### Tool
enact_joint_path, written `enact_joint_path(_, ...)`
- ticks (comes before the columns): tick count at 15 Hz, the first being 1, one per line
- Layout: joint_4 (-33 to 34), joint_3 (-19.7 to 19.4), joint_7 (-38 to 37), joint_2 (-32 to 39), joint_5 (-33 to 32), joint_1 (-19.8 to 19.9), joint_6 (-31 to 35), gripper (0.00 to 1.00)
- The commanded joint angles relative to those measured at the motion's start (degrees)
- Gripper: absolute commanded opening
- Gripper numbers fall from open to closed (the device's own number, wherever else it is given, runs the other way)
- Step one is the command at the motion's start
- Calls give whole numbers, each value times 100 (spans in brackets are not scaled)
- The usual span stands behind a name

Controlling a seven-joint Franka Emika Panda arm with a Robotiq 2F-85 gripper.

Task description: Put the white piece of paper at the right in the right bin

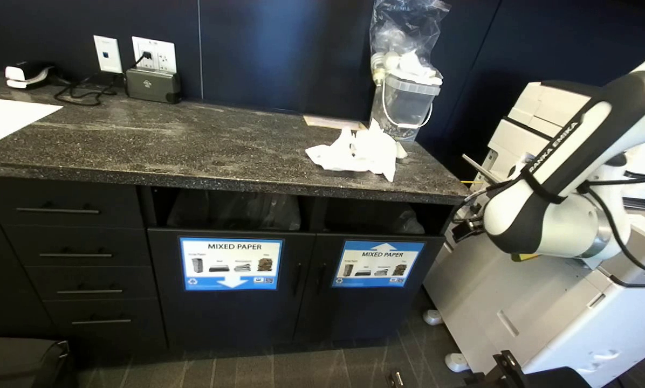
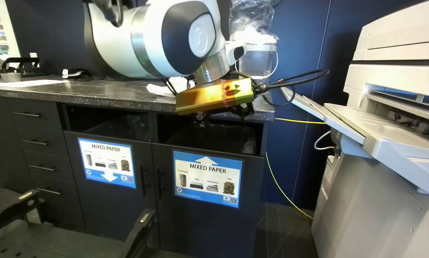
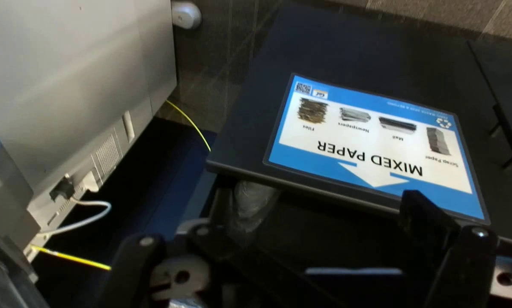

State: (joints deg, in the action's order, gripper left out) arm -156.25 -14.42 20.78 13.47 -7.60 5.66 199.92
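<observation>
My gripper (image 2: pixel 223 120) is open, its fingers wide apart with nothing between them. It points down at the slot of the right bin, in front of the counter edge. In the wrist view its fingers (image 3: pixel 320 205) frame the dark slot. The right bin (image 2: pixel 207 229) is a dark cabinet door with a blue-bordered "MIXED PAPER" sign, its arrow pointing up to the slot. It also shows in an exterior view (image 1: pixel 349 318) and, upside down, in the wrist view (image 3: pixel 346 51). Clear plastic liner shows inside. The small white paper wad is hidden or out of view.
A larger crumpled white paper heap (image 1: pixel 363 153) lies on the counter (image 1: pixel 193 140) above the slots. A clear bucket (image 1: pixel 406 102) with bagged items stands behind it. The left bin (image 1: pixel 231 318) adjoins the right one. A large printer (image 2: pixel 361 200) stands to the right.
</observation>
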Motion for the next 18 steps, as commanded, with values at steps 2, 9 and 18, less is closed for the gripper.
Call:
enact_joint_path(2,-26,-1330,855,-948,633,-1039,-2138,100)
enact_joint_path(9,1095,-1769,-2005,-1641,-2781,-1218,-5525,100)
enact_joint_path(18,1816,1117,-2665,-3572,-2054,-707,-9373,100)
